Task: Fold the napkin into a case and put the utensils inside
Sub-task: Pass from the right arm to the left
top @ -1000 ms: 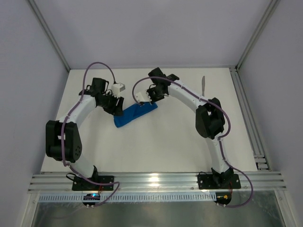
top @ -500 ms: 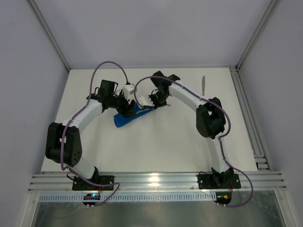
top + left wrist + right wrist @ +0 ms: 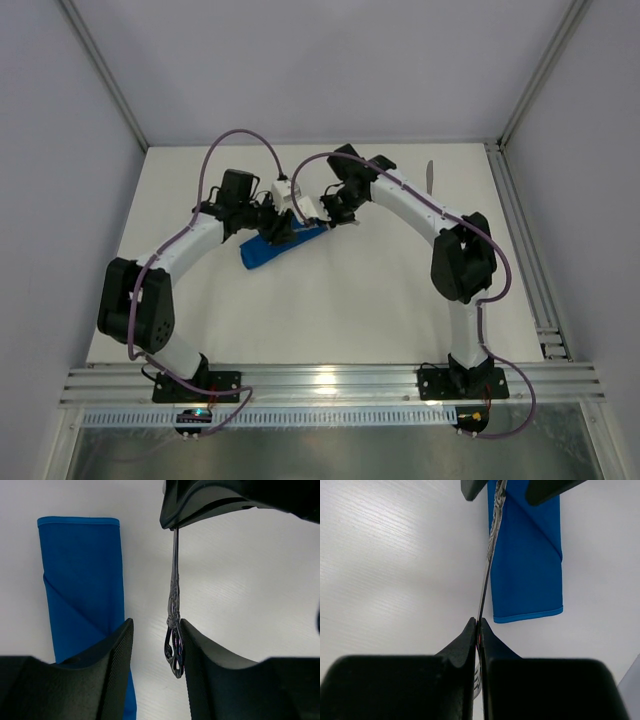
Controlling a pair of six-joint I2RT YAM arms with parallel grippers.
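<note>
The napkin (image 3: 283, 247) lies folded into a narrow blue case (image 3: 80, 575) on the white table. My right gripper (image 3: 477, 622) is shut on the silver fork (image 3: 489, 555). It holds the fork near the tines, which poke out under its fingers, just off the case's (image 3: 527, 560) short end. The fork's ornate handle end (image 3: 174, 650) hangs between the jaws of my left gripper (image 3: 155, 625). That gripper is open: the handle touches one pad and stands apart from the other. In the top view, the left gripper (image 3: 283, 225) and right gripper (image 3: 325, 212) meet above the case's far end.
The silver knife (image 3: 429, 178) lies alone at the back right of the table, near the metal frame rail (image 3: 520, 230). Both arms arch over the table's middle, their purple cables looping above them.
My left arm has swung right, from beside the case to the right gripper, and its jaws now stand around the fork's handle. The right gripper has kept its hold and shifted slightly.
</note>
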